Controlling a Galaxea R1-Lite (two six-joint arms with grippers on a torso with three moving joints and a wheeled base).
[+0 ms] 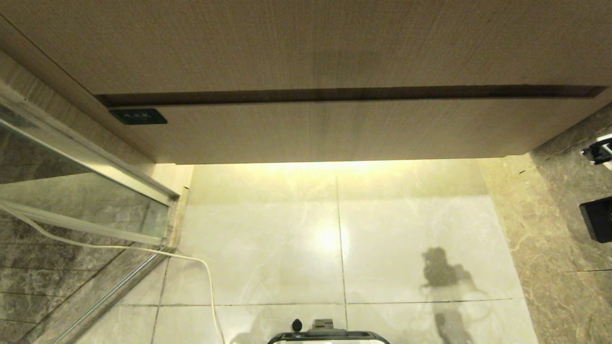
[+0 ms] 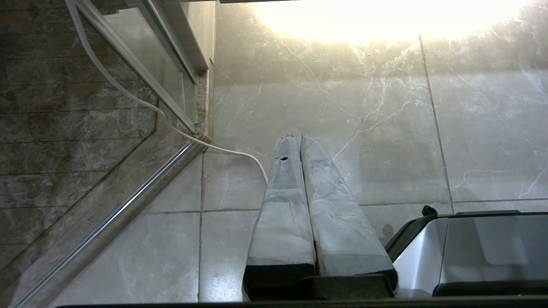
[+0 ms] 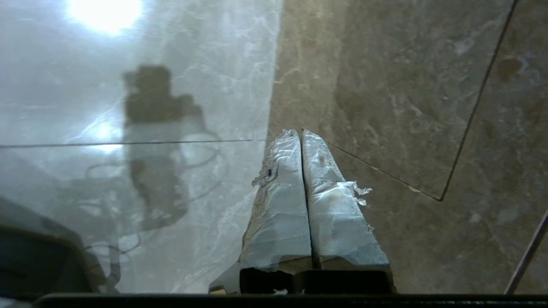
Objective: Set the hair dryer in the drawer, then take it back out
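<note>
The drawer (image 1: 334,136) is a wide wood-grain front with a small black label (image 1: 138,116) at its left end. It stands closed under a taller wood-grain panel (image 1: 306,43). The hair dryer is out of view. Only part of my right arm appears in the head view. My left gripper (image 2: 298,137) is shut and empty, hanging over the pale floor tiles next to my base. My right gripper (image 3: 299,130) is also shut with nothing in it, above the seam between the pale floor and the darker stone; its shadow (image 1: 444,277) falls on the floor at the right.
A glass shower door with a metal rail (image 1: 95,200) runs along the left. A white cable (image 1: 205,277) trails across the floor. Dark stone (image 1: 559,229) rises at the right. My base (image 1: 330,334) is at the bottom edge.
</note>
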